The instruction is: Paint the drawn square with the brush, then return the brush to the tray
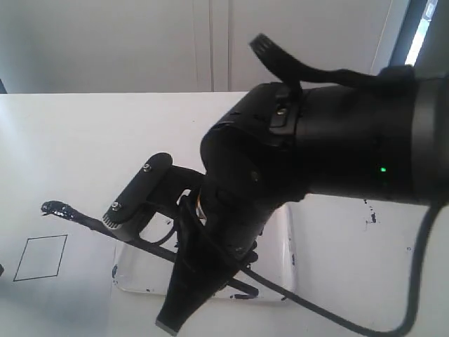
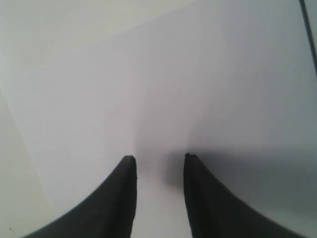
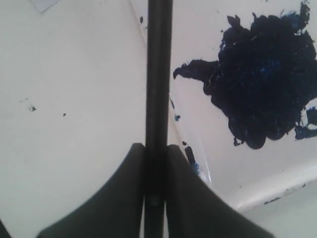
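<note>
My right gripper (image 1: 119,228) is shut on the black handle of the brush (image 1: 91,222). The brush's dark, wet bristles (image 1: 56,208) point left, above the table. The drawn square (image 1: 41,258) lies just below and left of the bristles, and its inside looks white. In the right wrist view the brush handle (image 3: 158,74) runs straight out between the closed fingers. Beside it is the tray (image 3: 198,116) with its big blue-black blotch (image 3: 262,74). My arm hides most of the tray (image 1: 286,261) in the exterior view. My left gripper (image 2: 159,157) stands open over white paper (image 2: 173,89), holding nothing.
The bulky black right arm (image 1: 330,140) fills the middle and right of the exterior view, with a cable (image 1: 351,324) looping below it. Paint specks (image 1: 370,216) dot the white table right of the tray. A thin black line (image 2: 308,17) crosses the left wrist view's corner.
</note>
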Available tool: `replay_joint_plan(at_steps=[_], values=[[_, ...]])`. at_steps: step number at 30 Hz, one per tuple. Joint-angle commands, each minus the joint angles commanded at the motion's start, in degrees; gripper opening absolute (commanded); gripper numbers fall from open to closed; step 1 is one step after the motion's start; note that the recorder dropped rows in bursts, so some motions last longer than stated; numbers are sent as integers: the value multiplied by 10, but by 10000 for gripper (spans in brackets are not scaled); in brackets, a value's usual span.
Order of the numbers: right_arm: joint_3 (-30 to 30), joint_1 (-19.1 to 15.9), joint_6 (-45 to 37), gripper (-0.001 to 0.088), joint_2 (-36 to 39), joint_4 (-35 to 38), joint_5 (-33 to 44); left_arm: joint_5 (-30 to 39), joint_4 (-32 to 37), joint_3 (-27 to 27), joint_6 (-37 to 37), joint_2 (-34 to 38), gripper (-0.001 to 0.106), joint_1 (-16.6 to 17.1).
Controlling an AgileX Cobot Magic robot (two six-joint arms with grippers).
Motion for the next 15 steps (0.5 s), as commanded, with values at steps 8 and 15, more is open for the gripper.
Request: replay_joint_plan(at_steps=[8, 15], values=[[-71, 3, -16, 0, 92, 10, 18, -19, -1, 0, 0, 0, 400, 0], [-102, 24, -25, 0, 121, 12, 23, -18, -5, 0, 0, 0, 400, 0]])
